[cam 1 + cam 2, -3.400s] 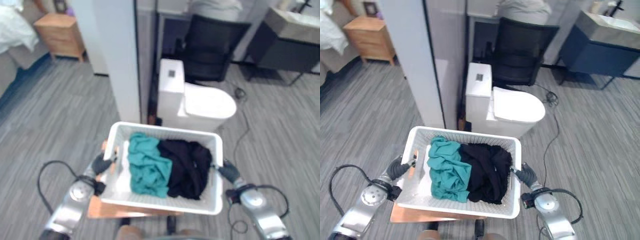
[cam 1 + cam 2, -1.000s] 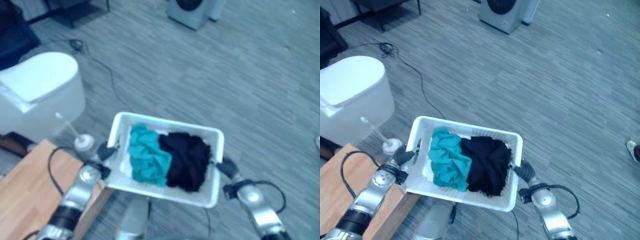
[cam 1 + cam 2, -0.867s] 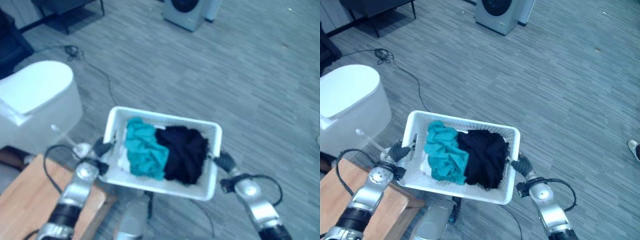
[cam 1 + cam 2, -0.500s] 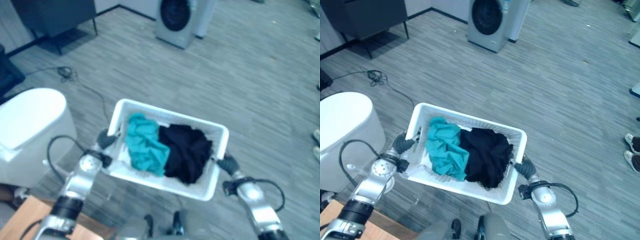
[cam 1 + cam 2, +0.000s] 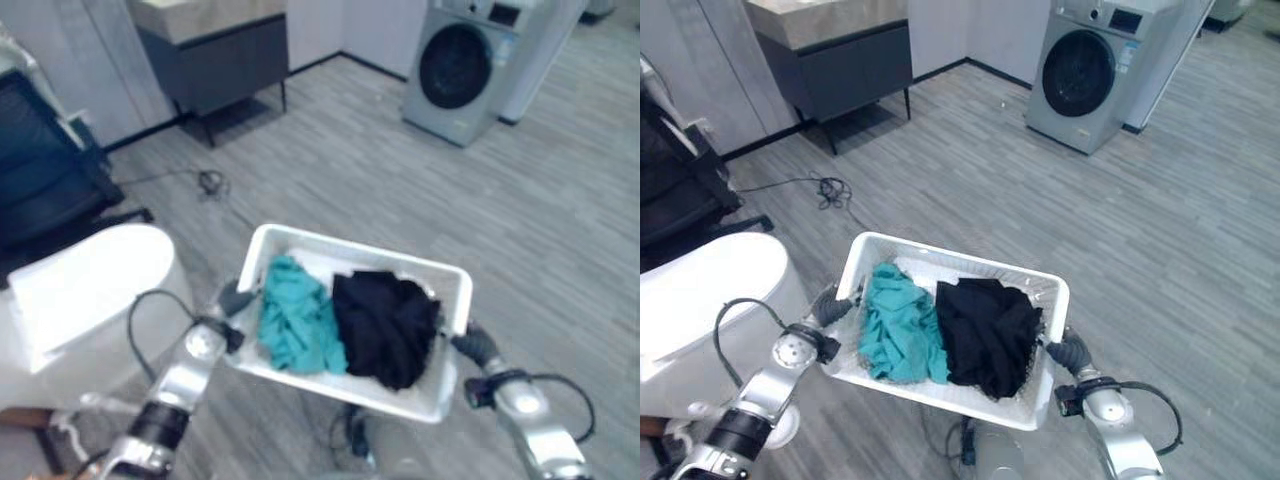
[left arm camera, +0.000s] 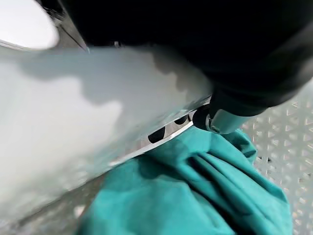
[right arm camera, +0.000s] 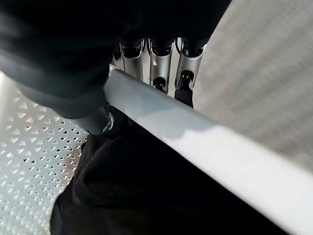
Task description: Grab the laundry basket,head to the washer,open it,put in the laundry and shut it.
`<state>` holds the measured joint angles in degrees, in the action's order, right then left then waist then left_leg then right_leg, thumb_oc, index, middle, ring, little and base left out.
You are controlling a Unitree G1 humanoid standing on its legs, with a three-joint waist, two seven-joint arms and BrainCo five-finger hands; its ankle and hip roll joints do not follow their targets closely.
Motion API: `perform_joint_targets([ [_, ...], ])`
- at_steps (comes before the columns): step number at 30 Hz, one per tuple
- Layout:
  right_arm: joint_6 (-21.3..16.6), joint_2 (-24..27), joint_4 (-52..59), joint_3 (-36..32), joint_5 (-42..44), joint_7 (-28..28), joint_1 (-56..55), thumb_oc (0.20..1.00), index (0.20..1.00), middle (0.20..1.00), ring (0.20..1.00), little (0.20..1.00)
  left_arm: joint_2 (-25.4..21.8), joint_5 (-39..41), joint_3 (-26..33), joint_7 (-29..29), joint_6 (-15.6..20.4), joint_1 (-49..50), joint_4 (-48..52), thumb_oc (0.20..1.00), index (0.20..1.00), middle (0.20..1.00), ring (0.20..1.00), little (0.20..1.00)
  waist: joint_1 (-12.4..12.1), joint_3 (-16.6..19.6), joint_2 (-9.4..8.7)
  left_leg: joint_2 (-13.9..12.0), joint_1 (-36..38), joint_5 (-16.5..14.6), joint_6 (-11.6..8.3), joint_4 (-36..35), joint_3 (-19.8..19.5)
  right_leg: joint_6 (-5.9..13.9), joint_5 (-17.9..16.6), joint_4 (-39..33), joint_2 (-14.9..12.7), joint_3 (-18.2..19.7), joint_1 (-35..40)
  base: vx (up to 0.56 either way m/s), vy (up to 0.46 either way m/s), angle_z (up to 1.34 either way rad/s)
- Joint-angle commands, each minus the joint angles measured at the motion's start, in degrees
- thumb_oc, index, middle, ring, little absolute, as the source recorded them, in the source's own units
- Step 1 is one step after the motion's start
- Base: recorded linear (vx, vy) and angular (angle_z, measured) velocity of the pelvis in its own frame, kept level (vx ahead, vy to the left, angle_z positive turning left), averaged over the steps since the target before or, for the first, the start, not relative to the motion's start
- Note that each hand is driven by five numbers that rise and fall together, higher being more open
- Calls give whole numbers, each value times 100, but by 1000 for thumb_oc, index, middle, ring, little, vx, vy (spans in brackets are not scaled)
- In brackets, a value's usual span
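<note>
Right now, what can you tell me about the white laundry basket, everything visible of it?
The white rectangular plastic laundry basket has perforated mesh-like walls and floor and a solid smooth rim. It is held off the grey wood-look floor, slightly tilted, between both hands: the left robot hand grips one short end, the right robot hand the other, fingers hooked over the rim. Inside lie a crumpled teal cloth on the robot's left and a black garment on its right, touching.

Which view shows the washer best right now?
Right eye view: the washer stands almost whole at top right, round door shut and facing the robot. Left eye view cuts off more of its top. The wrist views look at the laundry basket rim and clothes instead.
</note>
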<state>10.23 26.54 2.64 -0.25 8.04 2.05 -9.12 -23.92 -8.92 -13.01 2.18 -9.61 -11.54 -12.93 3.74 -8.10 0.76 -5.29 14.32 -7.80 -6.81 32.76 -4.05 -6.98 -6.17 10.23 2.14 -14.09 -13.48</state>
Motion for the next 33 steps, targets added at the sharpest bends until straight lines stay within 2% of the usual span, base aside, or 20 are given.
perform_joint_targets([
  [1, -590, 71, 657, 98, 442, -255, 319, 200, 200, 200, 200, 200, -435, 510, -113, -51, 611, -544, 742, 200, 200, 200, 200, 200, -71, 332, -427, -515, -992, 1507, 397, 1124, 536, 846, 521, -559, -327, 142, 782, 306, -440, 3],
  [3, -596, 84, 687, 82, 457, -319, 329, 200, 200, 200, 200, 200, -443, 559, -116, -50, 603, -584, 795, 200, 200, 200, 200, 200, -124, 256, -480, -625, -1374, 1583, 476, 1691, 518, 690, 618, -551, -195, 235, 887, 385, -409, -28],
  [4, -590, 137, 625, 24, 401, -508, 328, 200, 200, 200, 200, 200, -383, 641, -127, 20, 606, -740, 808, 200, 200, 200, 200, 200, -391, 16, -619, -643, -2561, 1189, 613, 2148, 594, 575, 937, -551, -73, 381, 1426, 441, -258, -38],
  [5, -591, 133, 650, 5, 398, -504, 314, 200, 200, 200, 200, 200, -400, 681, -120, 12, 617, -714, 833, 200, 200, 200, 200, 200, -457, -33, -601, -588, -2797, 1146, 586, 2054, 606, 593, 984, -540, -70, 438, 1521, 586, -242, -10],
  [7, -609, 112, 655, -34, 444, -444, 297, 200, 200, 200, 200, 200, -391, 685, -76, -20, 624, -655, 836, 200, 200, 200, 200, 200, -646, -71, -569, -360, -3136, 1113, 526, 1030, 646, 671, 1105, -557, -46, 482, 1764, 308, 21, -36],
  [8, -612, 114, 654, -39, 446, -441, 295, 200, 200, 200, 200, 200, -390, 684, -76, -23, 621, -652, 844, 200, 200, 200, 200, 200, -654, -69, -594, -336, -3119, 1162, 540, 970, 675, 672, 1081, -567, -76, 489, 1753, 263, 17, -91],
  [11, -629, 109, 588, -46, 434, -409, 313, 200, 200, 200, 200, 200, -424, 626, -106, -42, 611, -668, 857, 200, 200, 200, 200, 200, -889, -54, -515, -70, -3167, 1227, 517, -1232, 714, 769, 1369, -620, 28, 571, 2130, 455, 50, -39],
  [12, -661, 78, 545, -67, 437, -417, 352, 200, 200, 200, 200, 200, -417, 551, -129, -43, 581, -733, 787, 200, 200, 200, 200, 200, -1025, -8, -436, 196, -3222, 1488, 474, -2274, 625, 770, 1514, -657, 165, 646, 2341, 454, 37, -13],
  [15, -672, 37, 494, -67, 419, -374, 432, 200, 200, 200, 200, 200, -402, 423, -205, -97, 557, -832, 753, 200, 200, 200, 200, 200, -1147, 50, -448, 470, -3338, 1711, 466, -3069, 792, 734, 1799, -660, 270, 766, 2693, 489, 8, -11],
  [19, -623, -68, 376, 24, 406, -343, 619, 200, 200, 200, 200, 200, -453, 351, -151, -129, 521, -801, 787, 200, 200, 200, 200, 200, -1303, 263, -500, 494, -3192, 1745, 620, -3110, 873, 745, 2080, -559, 284, 945, 2955, 522, 45, -53],
  [20, -613, -168, 298, 76, 363, -270, 602, 200, 200, 200, 200, 200, -506, 308, -218, -168, 525, -841, 780, 200, 200, 200, 200, 200, -1344, 415, -715, 652, -3128, 1715, 742, -2859, 817, 876, 1978, -176, 176, 995, 2986, 527, 53, -62],
  [21, -616, -178, 296, 78, 361, -270, 605, 200, 200, 200, 200, 200, -516, 309, -219, -168, 525, -839, 782, 200, 200, 200, 200, 200, -1354, 426, -714, 637, -3148, 1730, 746, -2851, 826, 878, 1966, -171, 184, 1007, 2964, 527, 49, -64],
  [22, -613, -220, 276, 124, 305, -214, 599, 200, 200, 200, 200, 200, -568, 310, -235, -185, 538, -812, 783, 200, 200, 200, 200, 200, -1389, 467, -808, 708, -3068, 1591, 825, -2768, 809, 1046, 1775, 126, 122, 1003, 2883, 426, 73, -49],
  [23, -561, -294, 124, 216, 197, -146, 672, 200, 200, 200, 200, 200, -663, 277, -207, -165, 526, -769, 759, 200, 200, 200, 200, 200, -1403, 500, -932, 851, -2862, 1234, 1024, -2601, 850, 1570, 846, 1238, -79, 963, 2623, 416, 77, -18],
  [24, -566, -300, 112, 224, 194, -146, 690, 200, 200, 200, 200, 200, -672, 279, -200, -165, 527, -772, 759, 200, 200, 200, 200, 200, -1426, 517, -913, 811, -2898, 1254, 1029, -2596, 873, 1572, 828, 1270, -53, 997, 2563, 448, 89, -25],
  [25, -512, -346, 33, 246, 151, -100, 719, 200, 200, 200, 200, 200, -706, 277, -204, -199, 517, -746, 764, 200, 200, 200, 200, 200, -1382, 476, -902, 852, -2679, 1070, 1123, -2555, 913, 1848, 351, 1903, -225, 878, 2322, 257, 65, -31],
  [27, -493, -373, -18, 270, 36, -84, 822, 200, 200, 200, 200, 200, -759, 284, -239, -222, 486, -824, 811, 200, 200, 200, 200, 200, -1288, 404, -748, 782, -2316, 810, 1273, -2512, 1051, 2123, -261, 2914, -519, 552, 1910, 406, 126, -39],
  [30, -376, -316, 11, 221, -131, -10, 837, 200, 200, 200, 200, 200, -902, 327, -168, -226, 431, -847, 937, 200, 200, 200, 200, 200, -1036, 240, -409, 689, -1700, 584, 1385, -2643, 940, 1846, 180, 3599, -935, 212, 1000, 374, 126, -6],
  [32, -373, -299, 9, 180, -63, -20, 864, 200, 200, 200, 200, 200, -988, 275, -187, -265, 433, -968, 972, 200, 200, 200, 200, 200, -828, 157, -308, 718, -1360, 420, 1343, -2672, 755, 1625, 630, 3128, -960, 178, 493, 454, -41, 15],
  [33, -368, -250, -9, 131, 30, -43, 858, 200, 200, 200, 200, 200, -1058, 246, -176, -297, 454, -1031, 1006, 200, 200, 200, 200, 200, -727, 131, -333, 760, -1209, 250, 1243, -2628, 658, 1547, 777, 2137, -1017, 263, 348, 535, -182, 46],
])
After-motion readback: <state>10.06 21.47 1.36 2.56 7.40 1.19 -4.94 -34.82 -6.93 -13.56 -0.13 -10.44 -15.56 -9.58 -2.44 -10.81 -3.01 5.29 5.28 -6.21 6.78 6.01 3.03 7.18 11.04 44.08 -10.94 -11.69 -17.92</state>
